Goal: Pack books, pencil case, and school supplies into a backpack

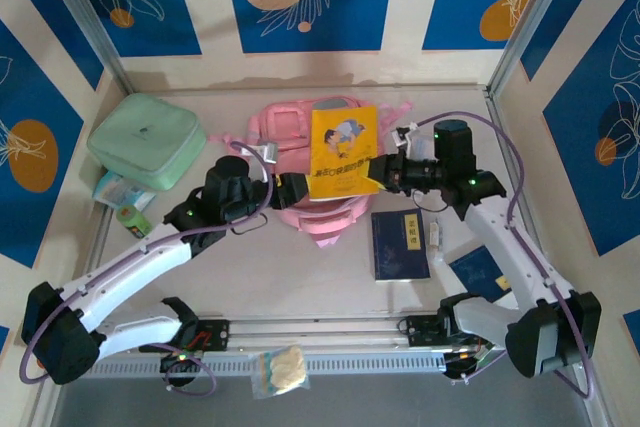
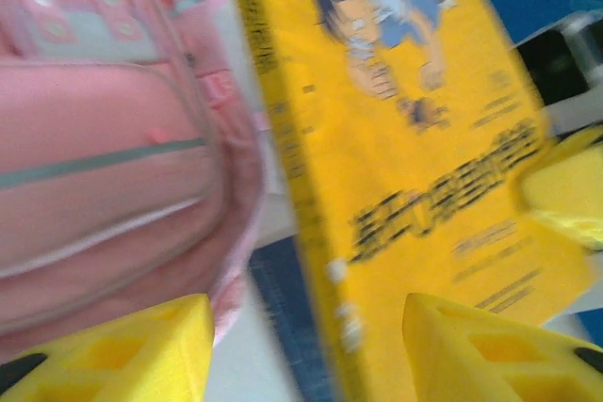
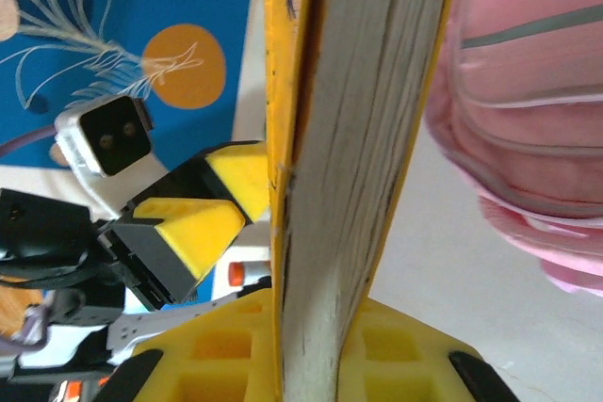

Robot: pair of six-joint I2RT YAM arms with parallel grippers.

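Yellow book (image 1: pixel 344 152): black cover lettering, blurred, not legible. Navy book (image 1: pixel 399 244): pale label with characters too small to read.

The left arm (image 1: pixel 140 262) and right arm (image 1: pixel 510 247) are white tubular links between bulky black joints, each trailing a looping lilac cable (image 1: pixel 500 133), while the black left hand (image 1: pixel 290 190) and right hand (image 1: pixel 380 169) carry bright yellow, square-recessed fingers (image 2: pixel 132 350)

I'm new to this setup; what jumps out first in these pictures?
A yellow book hangs over the pink backpack at centre, pinched by the right gripper, with the left gripper open at its other edge. A blue book lies flat to the right.
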